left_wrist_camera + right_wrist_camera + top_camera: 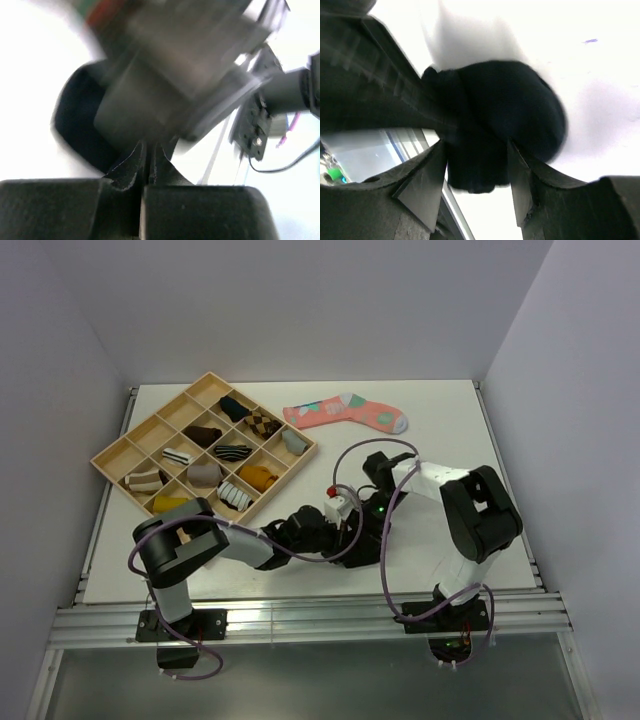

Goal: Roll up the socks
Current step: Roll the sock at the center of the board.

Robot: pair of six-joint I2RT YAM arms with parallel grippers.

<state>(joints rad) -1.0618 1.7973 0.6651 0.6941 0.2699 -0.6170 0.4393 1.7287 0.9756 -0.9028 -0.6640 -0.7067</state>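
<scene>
A black sock [520, 110] lies bunched into a rounded lump on the white table, near its front edge. My right gripper [476, 145] has its jaws open around the lump's lower fold, with fabric filling the gap between the fingers. My left gripper [148, 150] is shut, its fingers pressed together at the sock's edge, and the sock [75, 120] shows dark to the left of them. In the top view both grippers meet tip to tip, left [312, 525] and right [342, 523], and they partly hide the sock. I cannot make out a loose mustard-yellow sock.
A wooden divided tray [110, 455] holding several small sock bundles stands at the back left. A pink patterned sock [345, 412] lies flat at the back centre. The right arm's cables loop over the table beside the grippers. The table's front rail runs under the arms' bases.
</scene>
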